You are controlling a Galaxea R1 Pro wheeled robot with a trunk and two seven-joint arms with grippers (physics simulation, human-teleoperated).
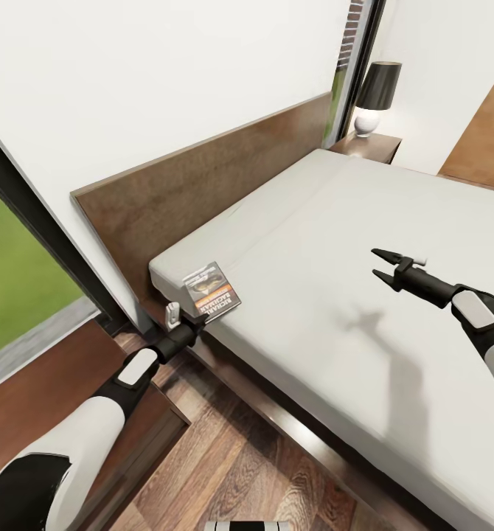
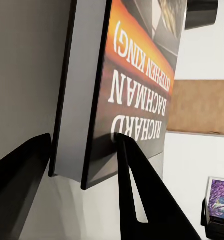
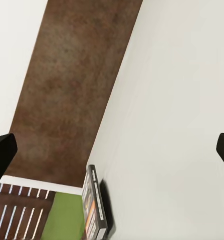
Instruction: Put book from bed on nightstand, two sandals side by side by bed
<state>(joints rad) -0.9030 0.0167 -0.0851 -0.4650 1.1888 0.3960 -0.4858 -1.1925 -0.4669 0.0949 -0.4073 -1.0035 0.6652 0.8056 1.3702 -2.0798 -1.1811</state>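
The book (image 1: 211, 291), dark-covered with an orange band and white lettering, sits tilted at the near corner of the bed (image 1: 365, 243), by the dark headboard (image 1: 203, 184). My left gripper (image 1: 190, 322) is shut on its lower edge. In the left wrist view one black finger presses each face of the book (image 2: 137, 75), at my left gripper (image 2: 84, 145). My right gripper (image 1: 380, 265) hovers open over the middle of the mattress, its fingertips (image 3: 1, 155) spread wide, with the book (image 3: 94, 210) edge-on far ahead. The two sandals are out of view.
A dark nightstand (image 1: 26, 405) lies under my left arm beside the bed. A second nightstand (image 1: 372, 147) with a black-shaded lamp (image 1: 378, 92) stands at the far side. A black-framed window (image 1: 18, 273) is at the left, with wood floor (image 1: 232, 472) below.
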